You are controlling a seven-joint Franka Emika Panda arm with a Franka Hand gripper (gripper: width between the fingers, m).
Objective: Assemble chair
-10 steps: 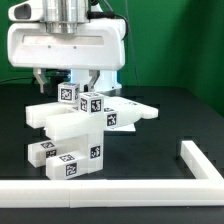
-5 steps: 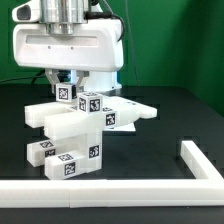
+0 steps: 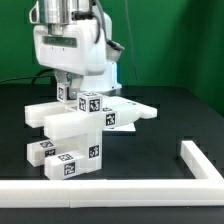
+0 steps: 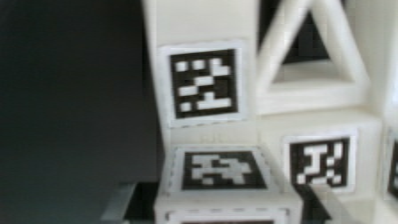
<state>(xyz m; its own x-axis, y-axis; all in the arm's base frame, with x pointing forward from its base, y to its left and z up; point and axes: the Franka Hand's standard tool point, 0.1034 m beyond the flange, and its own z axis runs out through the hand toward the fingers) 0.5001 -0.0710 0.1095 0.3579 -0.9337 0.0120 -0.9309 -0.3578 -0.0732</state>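
Nearest the camera in the exterior view, the long white L-shaped plastic border rail lies flat on the black table, running along the front edge and turning back at the exterior view's right. Behind it stands the chair, a cluster of white blocky plastic parts bearing black-and-white square tags, resting on the table at centre-left of the exterior view. Its lowest block, a tagged piece, sits at the front; above and behind it a notched block projects toward the exterior view's left, and a flat seat panel extends toward the exterior view's right. On top sits a small tagged cube. Directly above the chair's top, the white two-finger gripper of the white robot arm hangs low; its dark fingertips appear level with the uppermost tagged part, and they grip it. The fingers are partly closed, held apart by the small tagged cube between them. The wrist view shows a close, blurred face of the chair and the fingertips on both sides of a tagged block, with three square tags visible on white plastic and dark background to one side. A green wall closes the scene at the rear
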